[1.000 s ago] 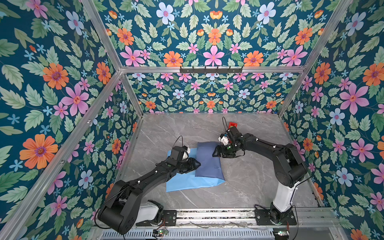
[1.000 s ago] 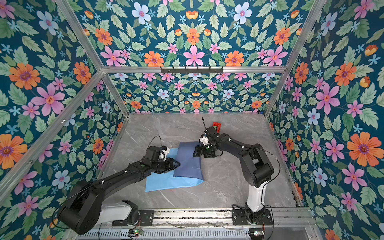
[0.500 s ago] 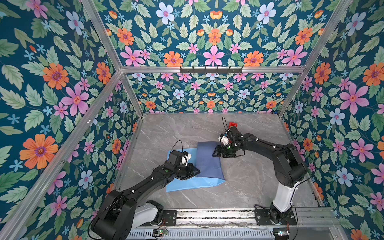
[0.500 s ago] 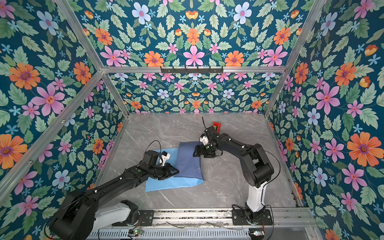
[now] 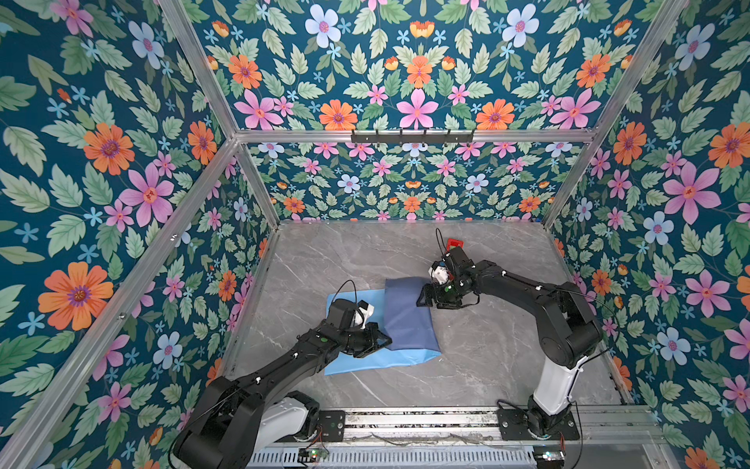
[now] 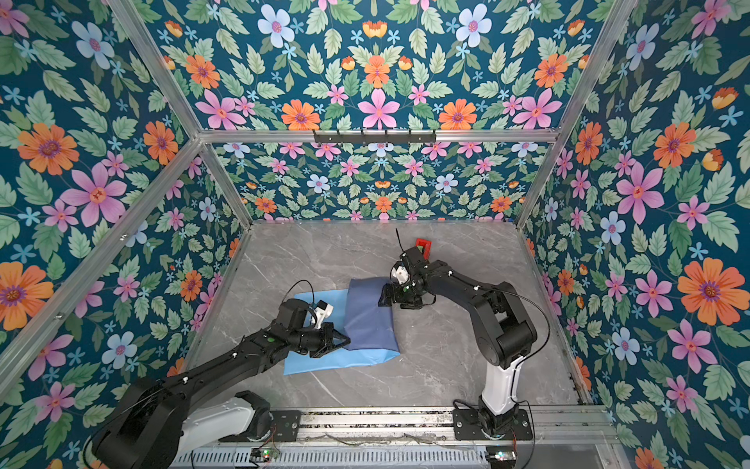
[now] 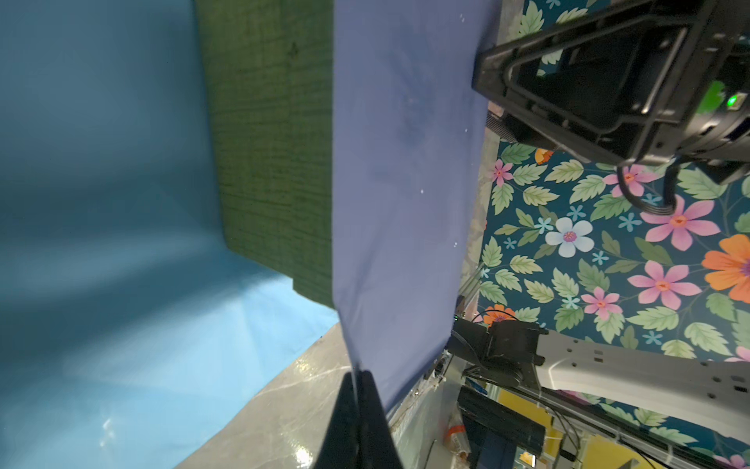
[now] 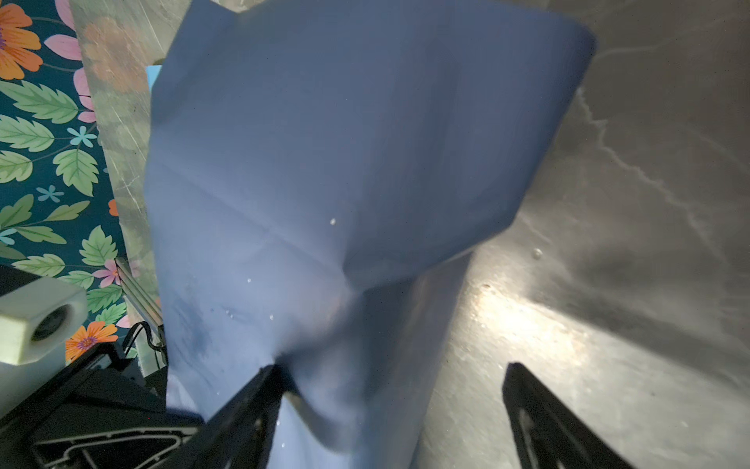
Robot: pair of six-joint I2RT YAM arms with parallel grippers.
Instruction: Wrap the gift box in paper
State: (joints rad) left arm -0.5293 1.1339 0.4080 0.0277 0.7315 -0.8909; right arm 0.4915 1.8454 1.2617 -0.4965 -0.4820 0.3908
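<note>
The paper [image 5: 408,316] lies mid-table, its slate-blue flap folded over the gift box and its sky-blue face [image 6: 308,363] spread flat to the left. In both top views the flap hides the gift box. The left wrist view shows the box's olive-green side [image 7: 276,142] under the flap [image 7: 406,162]. My left gripper [image 5: 385,343] [image 6: 345,341] is shut on the flap's near-left edge, which is pinched between its fingertips [image 7: 359,377]. My right gripper [image 5: 424,298] [image 6: 383,298] is open at the flap's far right corner. One finger [image 8: 259,390] touches the paper [image 8: 324,162] and the other is over bare table.
A red tape dispenser [image 5: 454,244] [image 6: 423,245] stands behind the right wrist near the back. The grey marble table [image 5: 487,357] is ringed by floral walls. A metal rail [image 5: 406,420] carrying both arm bases runs along the front edge.
My left gripper slid toward the front along the flap's left edge and closed on the paper. The right arm has stayed put, still open.
</note>
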